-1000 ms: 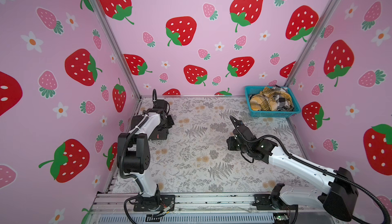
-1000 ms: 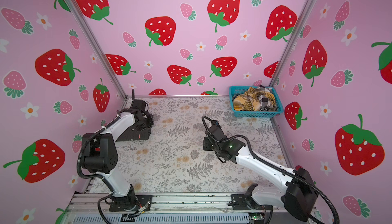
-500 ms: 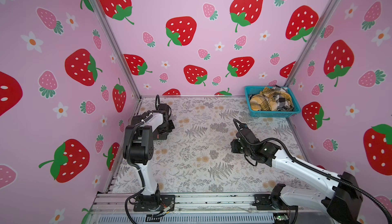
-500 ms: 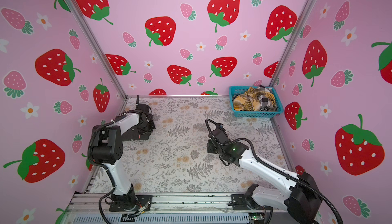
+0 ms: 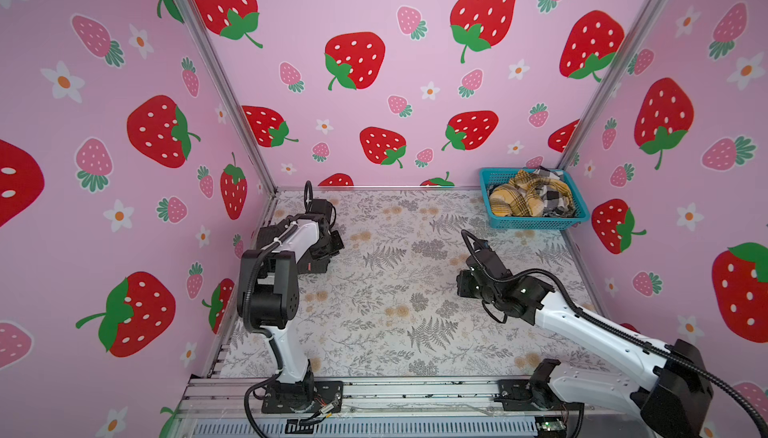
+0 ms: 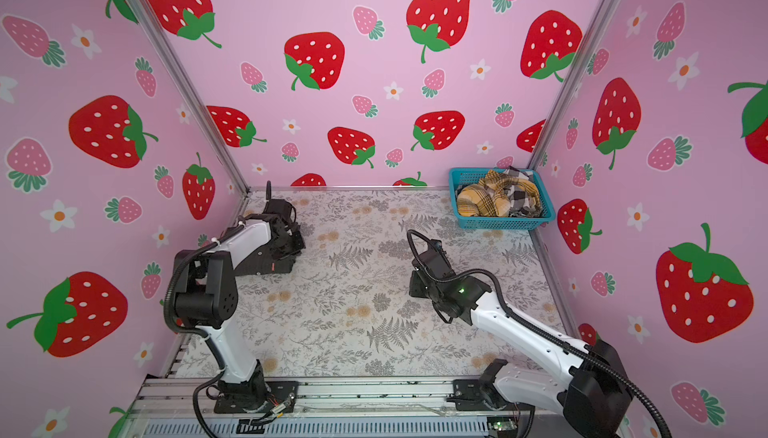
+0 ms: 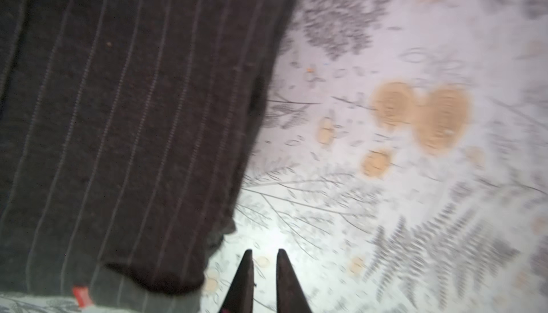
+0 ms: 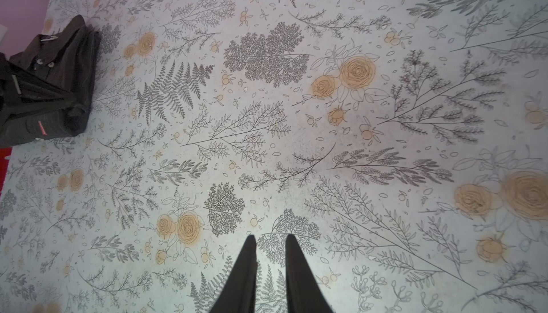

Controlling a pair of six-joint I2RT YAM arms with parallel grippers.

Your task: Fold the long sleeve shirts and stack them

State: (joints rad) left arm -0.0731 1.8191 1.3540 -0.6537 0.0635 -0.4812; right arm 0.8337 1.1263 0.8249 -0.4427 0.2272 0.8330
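At far right, a basket (image 5: 536, 223) holds shirts (image 5: 524, 201).

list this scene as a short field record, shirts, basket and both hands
pinstripe shirt: folded, far left of the table, partly under the left arm
plaid shirt: crumpled in the basket
check shirt: crumpled in the basket, beside the plaid shirt
basket: teal, far right corner
left hand: slightly open, empty, just off the pinstripe shirt's edge
right hand: slightly open, empty, over bare table
left to fold: the two in the basket
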